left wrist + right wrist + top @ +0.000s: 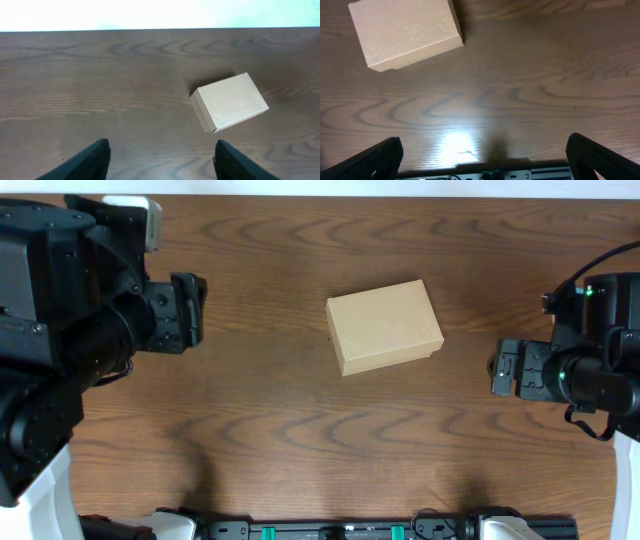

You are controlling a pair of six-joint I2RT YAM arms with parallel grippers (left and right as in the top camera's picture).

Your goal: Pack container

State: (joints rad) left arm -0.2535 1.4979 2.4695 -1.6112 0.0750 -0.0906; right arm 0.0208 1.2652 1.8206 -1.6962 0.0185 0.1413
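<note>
- The container [385,326] lies closed and skewed at the middle of the table [250,410], well apart from both arms.
- The left fingers [92,162] and right fingers [375,160] are spread, empty.
- Risk: a one-sided nudge could slide the unheld box.

Matt tan cardboard container [385,326], lightly speckled — dark wood-grain table [260,430], smooth, faintly glossy

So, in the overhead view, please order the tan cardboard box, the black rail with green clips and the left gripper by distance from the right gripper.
From the right gripper:
1. the tan cardboard box, at the table centre.
2. the black rail with green clips, along the picture's bottom edge.
3. the left gripper, across the table.
</note>
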